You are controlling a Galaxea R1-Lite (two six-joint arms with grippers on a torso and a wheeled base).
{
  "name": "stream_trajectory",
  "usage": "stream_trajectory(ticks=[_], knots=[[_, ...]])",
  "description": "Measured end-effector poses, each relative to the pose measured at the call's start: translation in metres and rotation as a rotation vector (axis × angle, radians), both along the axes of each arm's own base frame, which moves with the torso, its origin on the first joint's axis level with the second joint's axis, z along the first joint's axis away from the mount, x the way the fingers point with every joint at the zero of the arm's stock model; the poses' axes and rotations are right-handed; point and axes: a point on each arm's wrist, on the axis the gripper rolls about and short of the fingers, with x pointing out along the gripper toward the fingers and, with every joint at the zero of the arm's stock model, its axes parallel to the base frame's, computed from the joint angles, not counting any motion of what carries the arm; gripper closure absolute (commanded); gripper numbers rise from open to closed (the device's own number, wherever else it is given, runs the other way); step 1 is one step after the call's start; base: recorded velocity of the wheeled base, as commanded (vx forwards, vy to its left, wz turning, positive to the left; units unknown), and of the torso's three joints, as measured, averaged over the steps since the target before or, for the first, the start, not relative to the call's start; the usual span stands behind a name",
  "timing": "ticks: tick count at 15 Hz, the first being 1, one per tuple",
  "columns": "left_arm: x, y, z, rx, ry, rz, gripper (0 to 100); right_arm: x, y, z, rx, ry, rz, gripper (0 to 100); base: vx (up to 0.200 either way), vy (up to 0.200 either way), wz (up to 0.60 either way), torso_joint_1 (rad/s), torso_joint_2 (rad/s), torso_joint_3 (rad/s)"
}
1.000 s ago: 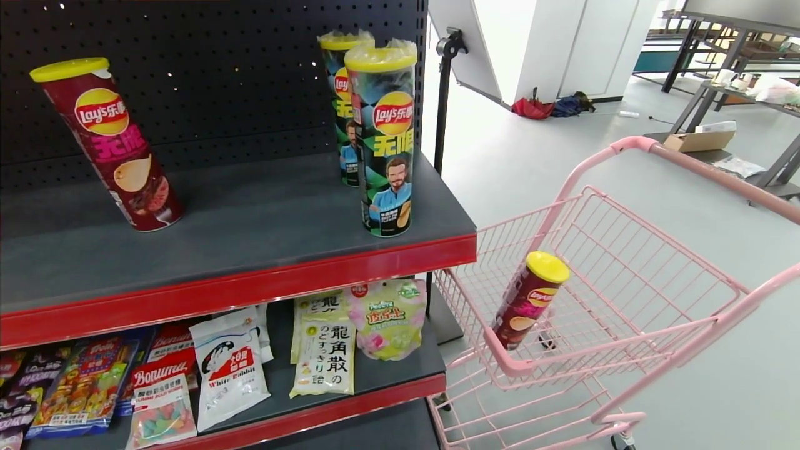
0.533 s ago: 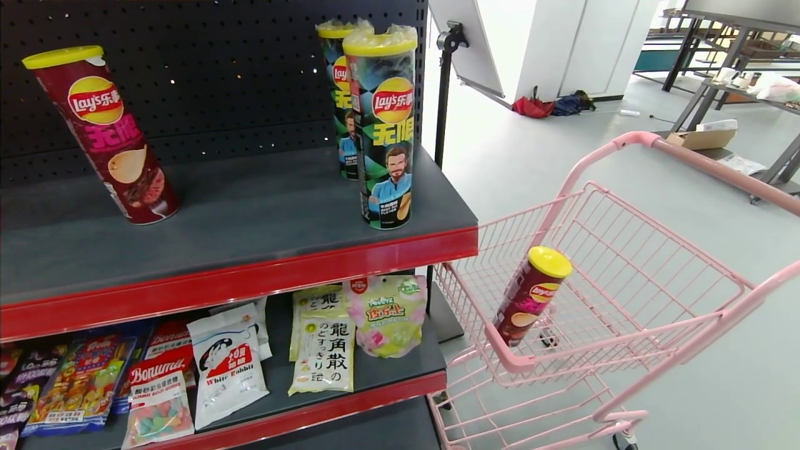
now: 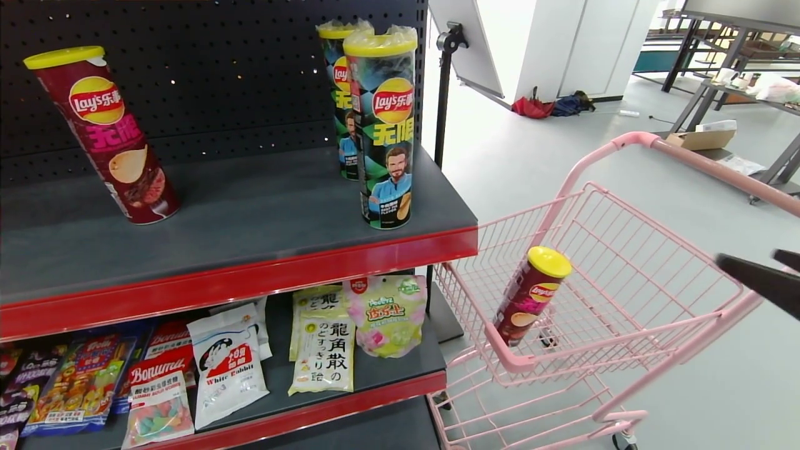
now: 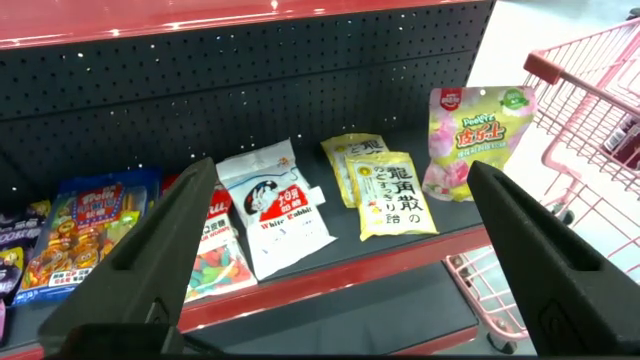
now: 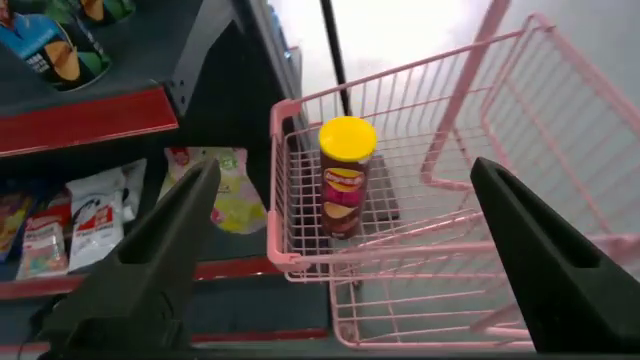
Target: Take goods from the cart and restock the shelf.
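Observation:
A maroon chips can [image 3: 531, 299] with a yellow lid leans in the front corner of the pink cart [image 3: 631, 262]. My right gripper [image 3: 747, 256] is above the cart's right side, well apart from that can. In the right wrist view this gripper [image 5: 345, 165] stands open and empty, with the can [image 5: 345, 190] seen between its fingers [image 5: 150, 260] farther below. On the upper shelf [image 3: 250, 219] a maroon can [image 3: 103, 134] stands at the left and two green cans [image 3: 382, 131] at the right. My left gripper [image 4: 342, 168] is open and empty, facing the lower shelf.
Snack bags [image 3: 322, 350] lie along the lower shelf [image 3: 350, 406], also visible as bags [image 4: 385, 185] in the left wrist view. A black stand pole [image 3: 441, 106] rises between shelf and cart. Free room lies between the cans on the upper shelf. Open grey floor lies beyond the cart.
The camera shifted slightly early on. My right gripper has come into the head view from the right edge, over the cart. The cans have not moved.

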Motion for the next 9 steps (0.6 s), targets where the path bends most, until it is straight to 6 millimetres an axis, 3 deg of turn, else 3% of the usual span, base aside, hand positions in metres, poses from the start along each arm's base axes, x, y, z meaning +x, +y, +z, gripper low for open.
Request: stream_trajectory(ticks=[2,4,9], knots=[[0.0,0.0,0.0,0.0,0.0,0.0,0,0.061,0.011,-0.028,-0.014,0.064,0.092,0,0.0,0.0,0.0,0.0,0.0,0.0],[0.0,0.0,0.0,0.004,0.0,0.0,0,0.102,0.024,-0.067,-0.029,0.128,0.185,0,0.0,0.0,0.0,0.0,0.0,0.0],[0.0,0.0,0.0,0.042,-0.003,-0.002,0,0.14,0.047,-0.131,-0.026,0.308,0.285,0,0.0,0.0,0.0,0.0,0.0,0.0]])
